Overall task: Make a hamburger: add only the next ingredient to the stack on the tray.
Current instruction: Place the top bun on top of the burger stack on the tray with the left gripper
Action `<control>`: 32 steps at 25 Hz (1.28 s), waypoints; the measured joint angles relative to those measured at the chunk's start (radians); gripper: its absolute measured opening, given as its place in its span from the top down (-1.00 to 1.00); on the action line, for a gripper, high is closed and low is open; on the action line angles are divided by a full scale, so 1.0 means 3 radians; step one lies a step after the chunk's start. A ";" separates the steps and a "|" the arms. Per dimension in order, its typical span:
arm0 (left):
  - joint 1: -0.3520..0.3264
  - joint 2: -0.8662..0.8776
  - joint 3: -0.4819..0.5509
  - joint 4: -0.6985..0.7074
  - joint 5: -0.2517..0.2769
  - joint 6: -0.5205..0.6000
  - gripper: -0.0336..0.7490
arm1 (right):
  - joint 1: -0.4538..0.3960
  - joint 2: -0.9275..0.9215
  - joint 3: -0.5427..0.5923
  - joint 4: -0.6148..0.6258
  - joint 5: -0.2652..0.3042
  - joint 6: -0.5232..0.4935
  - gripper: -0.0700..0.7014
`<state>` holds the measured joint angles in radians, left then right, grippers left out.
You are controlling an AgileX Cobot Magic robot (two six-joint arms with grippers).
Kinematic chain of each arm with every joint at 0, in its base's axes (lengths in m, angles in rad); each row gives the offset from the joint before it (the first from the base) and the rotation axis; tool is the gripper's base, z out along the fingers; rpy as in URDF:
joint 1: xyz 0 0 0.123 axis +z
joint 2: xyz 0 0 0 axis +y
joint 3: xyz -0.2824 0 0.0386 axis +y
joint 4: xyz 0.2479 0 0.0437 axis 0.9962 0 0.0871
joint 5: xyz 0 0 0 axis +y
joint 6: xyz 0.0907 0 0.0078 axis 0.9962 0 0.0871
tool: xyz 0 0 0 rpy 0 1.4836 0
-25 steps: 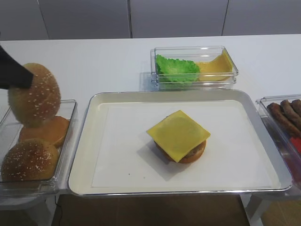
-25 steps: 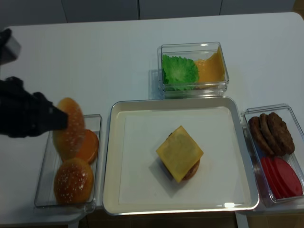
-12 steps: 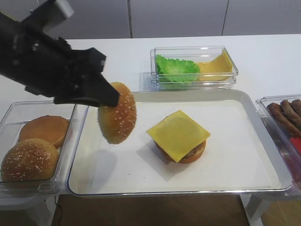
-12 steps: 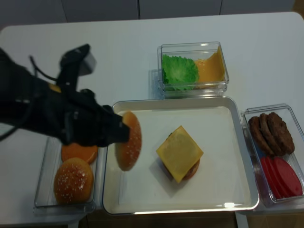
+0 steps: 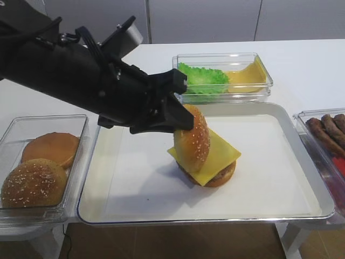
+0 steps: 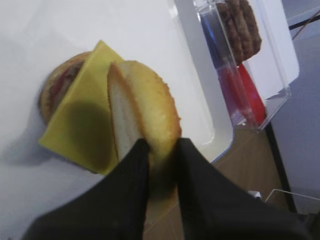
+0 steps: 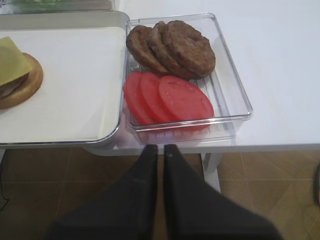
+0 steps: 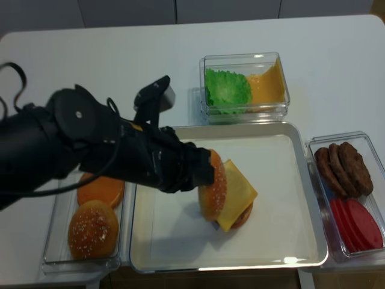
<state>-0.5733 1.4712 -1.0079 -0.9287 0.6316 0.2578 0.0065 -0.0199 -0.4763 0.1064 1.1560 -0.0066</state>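
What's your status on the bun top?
Left gripper shut on sesame bun top, on edge over the stack. Right gripper shut, idle. Path clear.

A food-prep test bench, probably in a lab rather than a working kitchen: a plain white table [image 5: 81, 59] carries a metal tray [image 5: 280, 110] at the frame's centre, ringed by clear boxes of buns [image 5: 48, 167] at lower left, lettuce [image 5: 202, 78] at top and patties [image 8: 343, 165] at right, with blank grey panels [image 5: 205, 19] behind.
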 joint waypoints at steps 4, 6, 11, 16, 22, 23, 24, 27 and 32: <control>-0.0007 0.0037 0.0000 -0.0524 -0.0080 0.0377 0.60 | 0.0000 0.0000 0.0000 0.0000 0.0000 0.0000 0.75; -0.0007 0.0037 0.0000 -0.0720 -0.0129 0.0508 0.60 | 0.0000 0.0000 0.0000 0.0000 0.0000 0.0000 0.75; -0.0007 0.0140 0.0000 -0.0924 -0.0144 0.0608 0.60 | 0.0000 0.0000 0.0000 0.0000 0.0000 0.0000 0.75; -0.0007 0.0322 0.0000 -0.1386 -0.0124 0.0981 0.62 | 0.0000 0.0000 0.0000 0.0000 0.0000 0.0000 0.75; -0.0007 0.0375 0.0000 -0.1961 -0.0068 0.1403 0.62 | 0.0000 0.0000 0.0000 0.0000 0.0000 0.0000 0.75; -0.0007 0.0399 0.0000 -0.1975 -0.0024 0.1409 0.62 | 0.0000 0.0000 0.0000 0.0000 0.0000 0.0000 0.75; -0.0007 0.0418 0.0000 -0.1975 0.0014 0.1417 0.62 | 0.0000 0.0000 0.0000 0.0000 0.0000 0.0000 0.75; -0.0007 0.0511 0.0000 -0.1975 0.0081 0.1430 0.62 | 0.0000 0.0000 0.0000 0.0000 0.0000 0.0000 0.75; -0.0007 0.0576 0.0007 -0.1955 0.0127 0.1430 0.62 | 0.0000 0.0000 0.0000 0.0000 0.0000 0.0000 0.75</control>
<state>-0.5755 1.6439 -1.0059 -1.5153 0.6697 0.6867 0.0065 -0.0199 -0.4763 0.1064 1.1560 -0.0066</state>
